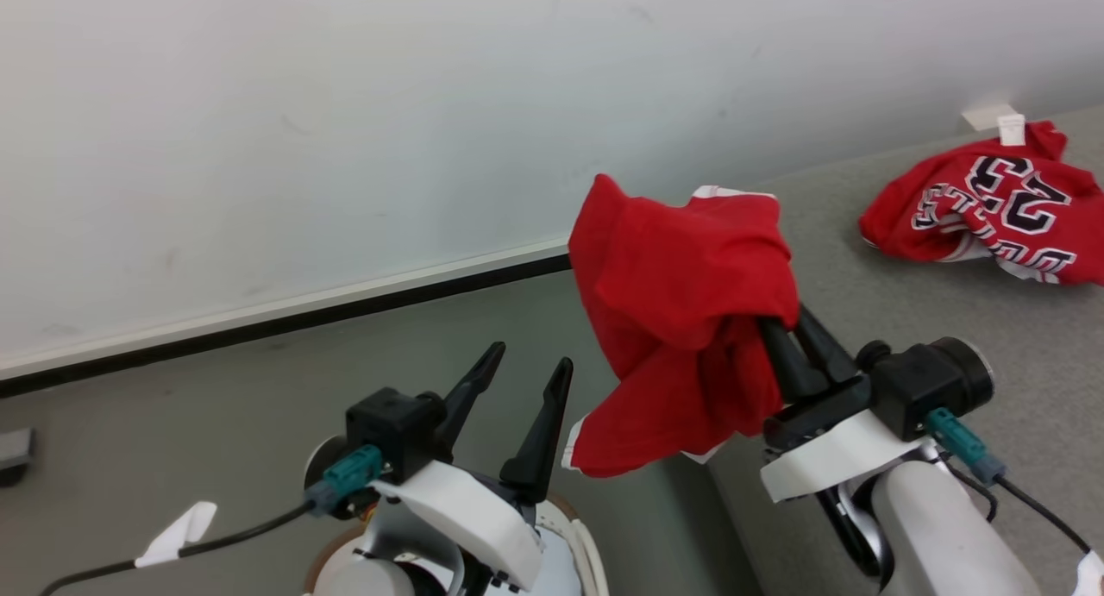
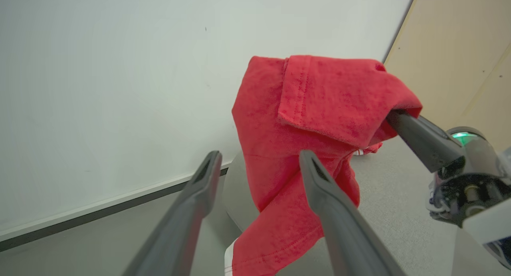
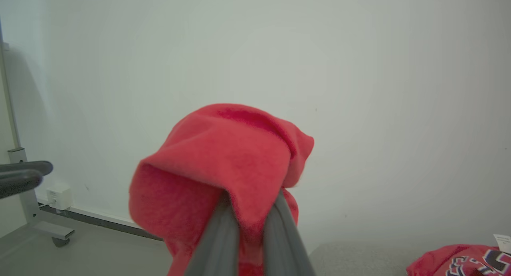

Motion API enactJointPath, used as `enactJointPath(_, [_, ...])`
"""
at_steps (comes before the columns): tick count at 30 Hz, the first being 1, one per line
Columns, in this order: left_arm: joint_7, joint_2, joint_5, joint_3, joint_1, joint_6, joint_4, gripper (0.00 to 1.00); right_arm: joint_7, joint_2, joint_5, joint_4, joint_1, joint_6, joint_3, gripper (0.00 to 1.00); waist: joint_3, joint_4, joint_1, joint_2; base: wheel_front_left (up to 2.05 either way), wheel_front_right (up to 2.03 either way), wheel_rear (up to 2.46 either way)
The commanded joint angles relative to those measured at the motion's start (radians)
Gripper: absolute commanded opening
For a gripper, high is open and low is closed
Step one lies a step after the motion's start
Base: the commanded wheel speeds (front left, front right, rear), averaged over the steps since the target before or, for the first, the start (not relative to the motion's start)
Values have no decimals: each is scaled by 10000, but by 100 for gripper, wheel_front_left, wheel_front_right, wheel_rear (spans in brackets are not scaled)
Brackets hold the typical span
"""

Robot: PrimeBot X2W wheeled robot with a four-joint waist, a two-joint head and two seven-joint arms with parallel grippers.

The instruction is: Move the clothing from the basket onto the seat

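The right tool (image 1: 780, 324) is clenched on a red garment (image 1: 681, 303) that hangs at the seat's (image 1: 897, 311) left edge. The seat stretches away rightward. The left tool (image 1: 532, 355) stands spread and empty.

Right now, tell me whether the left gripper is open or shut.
Open. The left gripper has its two dark fingers spread apart with nothing between them; the red garment hangs from the right gripper.

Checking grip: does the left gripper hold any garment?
No; the left gripper is open and empty, the right gripper holds the hanging garment.
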Motion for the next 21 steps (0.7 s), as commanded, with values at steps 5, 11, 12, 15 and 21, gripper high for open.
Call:
enactJointPath(5, [-130, -5, -14, -161, 73, -86, 41, 100, -4, -430, -171, -322, 58, -26, -542, 0, 130, -891, -1, -1, 0, 0, 0])
enactJointPath(11, [-180, -97, 31, -372, 27, -121, 63, 100, -2, -708, -192, -495, 276, -26, -805, 0, 264, -1458, -1, -1, 0, 0, 0])
enactJointPath(12, [-181, -108, 20, -390, 19, -141, 67, 100, -4, -744, -178, -534, 304, -26, -843, 0, 300, -1570, -1, -1, 0, 0, 0])
enactJointPath(15, [-179, -137, 58, -547, -62, -222, 119, 100, -2, -884, -126, -645, 354, -26, -1048, 0, 398, -1807, -1, -1, 0, 0, 0])
enactJointPath(21, [-165, -204, 208, -847, -351, -351, 123, 100, -4, -1178, -49, -800, 165, -26, -1509, 0, 843, -1891, -1, -1, 0, 0, 0])
